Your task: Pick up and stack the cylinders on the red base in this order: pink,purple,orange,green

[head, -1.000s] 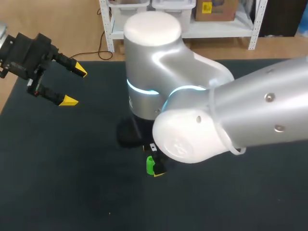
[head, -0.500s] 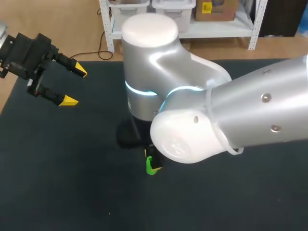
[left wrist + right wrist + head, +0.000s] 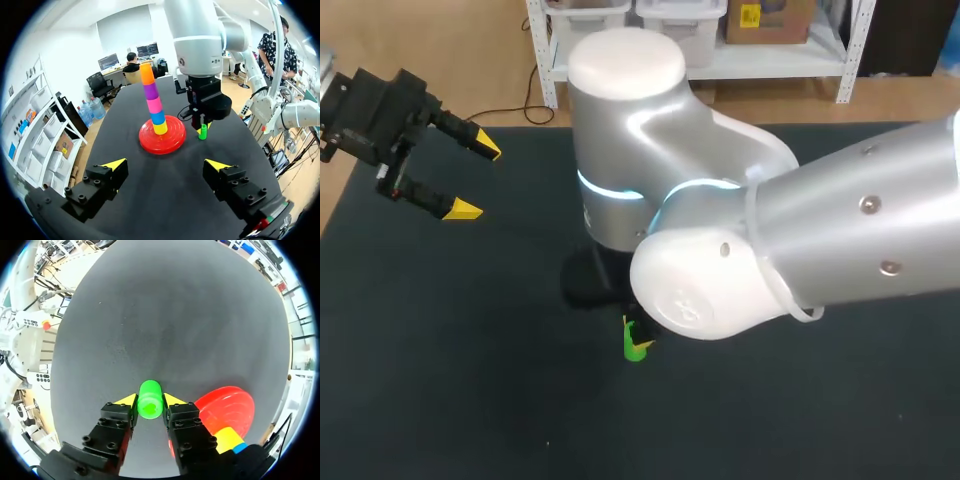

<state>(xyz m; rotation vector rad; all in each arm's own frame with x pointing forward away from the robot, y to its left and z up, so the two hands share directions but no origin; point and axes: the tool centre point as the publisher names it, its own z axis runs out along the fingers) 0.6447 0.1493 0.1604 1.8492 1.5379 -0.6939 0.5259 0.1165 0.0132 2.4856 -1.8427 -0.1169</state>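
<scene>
The green cylinder [image 3: 149, 399] stands upright on the black table, and my right gripper [image 3: 150, 401] is shut on it, one finger pressing each side. In the head view only the cylinder's green lower part [image 3: 636, 346] shows under my big right arm. Beside it, in the left wrist view, the red base [image 3: 162, 142] carries a stack [image 3: 152, 97] of yellow, blue, pink, purple and orange, with the green cylinder [image 3: 202, 132] next to the base. My left gripper [image 3: 470, 180] hangs open and empty over the table's far left corner.
My right arm [image 3: 720, 240] covers the middle of the table and hides the base in the head view. Bare black tabletop [image 3: 440, 380] lies around the base and toward the near edge.
My right gripper's fingers have closed in from wide open onto the green cylinder, and the right arm shifted slightly left. The left arm has not moved.
</scene>
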